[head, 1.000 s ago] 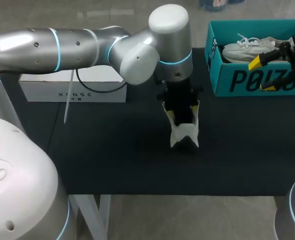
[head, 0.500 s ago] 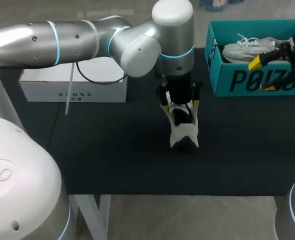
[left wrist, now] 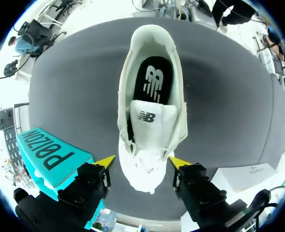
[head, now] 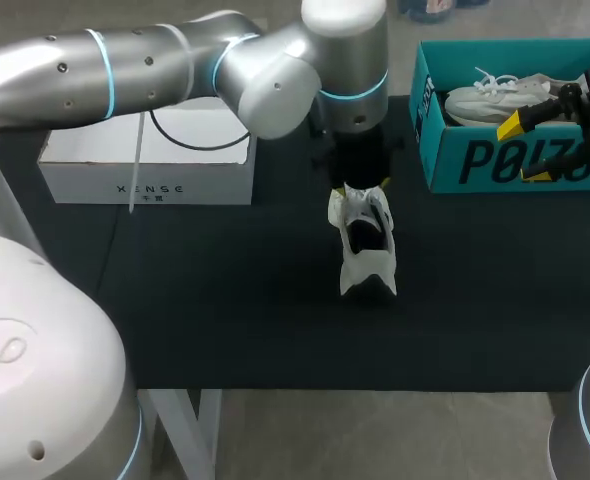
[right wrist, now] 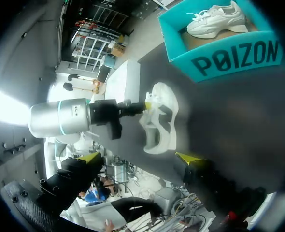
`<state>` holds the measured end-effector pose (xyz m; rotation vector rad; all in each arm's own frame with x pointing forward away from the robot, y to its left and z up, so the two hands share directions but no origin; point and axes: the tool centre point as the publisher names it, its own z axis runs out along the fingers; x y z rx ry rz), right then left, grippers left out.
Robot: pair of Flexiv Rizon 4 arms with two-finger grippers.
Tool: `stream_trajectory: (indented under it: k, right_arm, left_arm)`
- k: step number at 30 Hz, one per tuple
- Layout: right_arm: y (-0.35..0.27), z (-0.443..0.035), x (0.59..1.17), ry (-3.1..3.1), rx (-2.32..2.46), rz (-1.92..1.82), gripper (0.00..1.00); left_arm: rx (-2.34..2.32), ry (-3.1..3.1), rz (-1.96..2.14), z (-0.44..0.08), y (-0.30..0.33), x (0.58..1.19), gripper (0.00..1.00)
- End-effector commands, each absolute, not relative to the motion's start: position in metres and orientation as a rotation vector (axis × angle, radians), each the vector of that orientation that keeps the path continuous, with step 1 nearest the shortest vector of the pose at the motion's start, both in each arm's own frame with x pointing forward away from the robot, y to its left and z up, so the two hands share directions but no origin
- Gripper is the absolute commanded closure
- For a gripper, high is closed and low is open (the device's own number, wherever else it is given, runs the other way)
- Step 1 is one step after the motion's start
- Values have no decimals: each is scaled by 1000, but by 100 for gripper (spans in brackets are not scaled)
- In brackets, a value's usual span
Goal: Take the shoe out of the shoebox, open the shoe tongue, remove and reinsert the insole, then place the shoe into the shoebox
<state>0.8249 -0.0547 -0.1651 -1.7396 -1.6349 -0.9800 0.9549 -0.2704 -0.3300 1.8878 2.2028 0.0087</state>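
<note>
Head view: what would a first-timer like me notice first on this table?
A white shoe sits mid-table, with the left arm's claw open at its toe end. At the far right is a teal shoebox holding a second white shoe.

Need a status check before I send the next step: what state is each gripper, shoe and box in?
loose shoe: upright on its sole on the table, black insole inside.
shoebox: open, lidless.
second shoe: lying in the shoebox.
white box: closed.
left gripper: open, tips beside the loose shoe's front.
right gripper: open, empty.
</note>
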Motion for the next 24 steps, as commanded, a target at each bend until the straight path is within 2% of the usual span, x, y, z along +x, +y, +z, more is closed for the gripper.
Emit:
stream_trajectory:
  k: [1,19,24]
  right_arm:
    - [-55,-165,825,-1635,-1741,-978,0]
    - [-55,-165,825,-1635,-1741,-978,0]
    - [-55,-165,825,-1635,-1741,-978,0]
  left_arm:
    - [1906,2192,-18,-327,-263,948,100]
    - [2040,2210,-47,-363,-266,915,100]
    - [2009,2189,-44,-350,-266,918,100]
